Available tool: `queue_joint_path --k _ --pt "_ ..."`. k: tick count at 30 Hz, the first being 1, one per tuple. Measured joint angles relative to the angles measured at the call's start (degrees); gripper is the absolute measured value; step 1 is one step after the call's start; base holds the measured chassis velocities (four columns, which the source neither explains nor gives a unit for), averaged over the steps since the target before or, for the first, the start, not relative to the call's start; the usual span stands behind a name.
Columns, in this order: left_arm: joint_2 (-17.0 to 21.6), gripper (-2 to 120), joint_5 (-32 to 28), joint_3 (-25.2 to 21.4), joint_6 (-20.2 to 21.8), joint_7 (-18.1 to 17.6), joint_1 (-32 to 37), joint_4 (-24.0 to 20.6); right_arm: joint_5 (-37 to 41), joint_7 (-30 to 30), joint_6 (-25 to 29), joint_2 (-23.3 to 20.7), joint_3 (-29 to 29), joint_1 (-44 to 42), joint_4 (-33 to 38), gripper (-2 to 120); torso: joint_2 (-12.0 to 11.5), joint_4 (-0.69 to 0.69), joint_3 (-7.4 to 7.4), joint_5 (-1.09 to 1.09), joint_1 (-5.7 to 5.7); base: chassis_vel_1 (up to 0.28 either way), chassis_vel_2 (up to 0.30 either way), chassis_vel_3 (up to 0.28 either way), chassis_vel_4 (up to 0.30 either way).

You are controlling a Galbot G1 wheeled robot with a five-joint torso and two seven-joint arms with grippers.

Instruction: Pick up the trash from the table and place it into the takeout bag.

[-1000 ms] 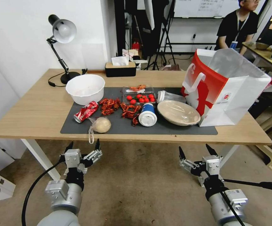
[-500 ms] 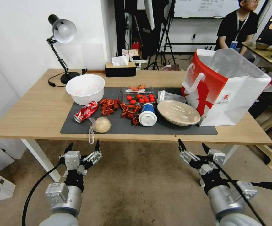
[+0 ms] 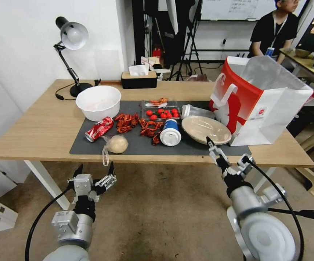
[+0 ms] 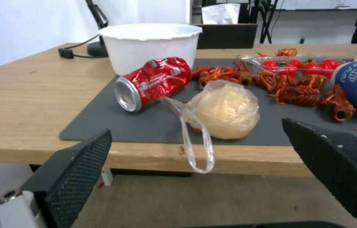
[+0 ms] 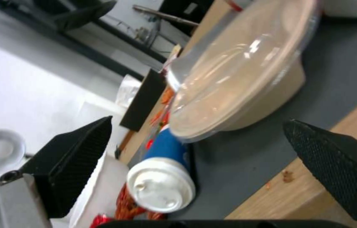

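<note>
Near beige lid (image 3: 206, 129), right gripper (image 3: 226, 152) wide open, empty

takeout bag (image 3: 258, 105) right of lid (image 3: 206, 129)

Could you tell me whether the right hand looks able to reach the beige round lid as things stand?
Probably yes. The right hand is open at the table's near edge, facing the beige round lid, and only bare dark mat lies between them. The paper cup sits off to one side.
</note>
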Motion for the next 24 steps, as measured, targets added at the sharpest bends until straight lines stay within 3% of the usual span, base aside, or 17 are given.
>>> queue_joint_path --k 24 --pt "0.1 100 0.0 -0.1 -0.9 0.1 0.7 0.5 10.6 6.4 0.9 1.5 0.7 7.4 -6.6 100 0.0 0.01 0.00 0.00 0.00 0.000 0.000 0.000 0.000"
